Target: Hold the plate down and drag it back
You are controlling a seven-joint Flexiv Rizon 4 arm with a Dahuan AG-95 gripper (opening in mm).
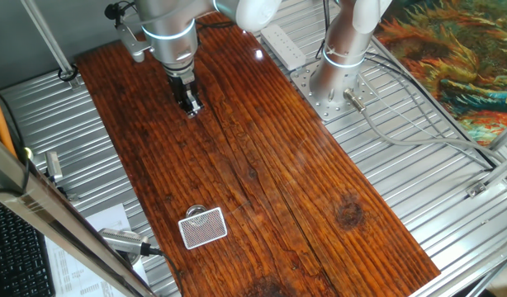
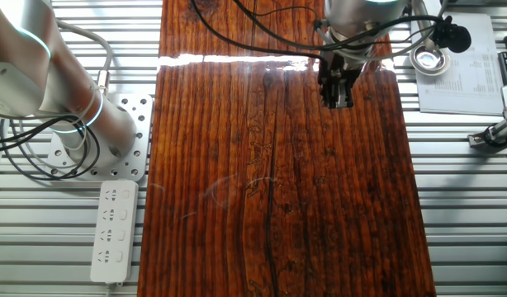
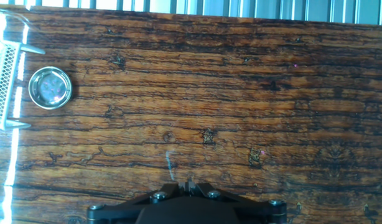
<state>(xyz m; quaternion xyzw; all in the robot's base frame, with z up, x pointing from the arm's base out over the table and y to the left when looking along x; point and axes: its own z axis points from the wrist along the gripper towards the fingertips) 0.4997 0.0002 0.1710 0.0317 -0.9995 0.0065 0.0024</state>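
Lying flat on the wooden board (image 1: pixel 262 173), near its front end: the plate (image 3: pixel 50 88), small, round and shiny, just beside the edge of the white mesh rack with legs, with a small gap between them. Sitting untouched, with nothing pressing on it. Hanging well apart from it, over the far end of the board: the gripper (image 1: pixel 190 106), pointing down, fingers drawn together with no visible gap and nothing between them. In the hand view, showing only the finger bases at the bottom edge, and the plate far off at the upper left.

Judging from this: none of the task done yet. Remaining, by the look of it: travelling across to the plate, coming down onto its centre, pressing, then dragging it along the wood. Worth watching: the rack shifting along with it, being so close.
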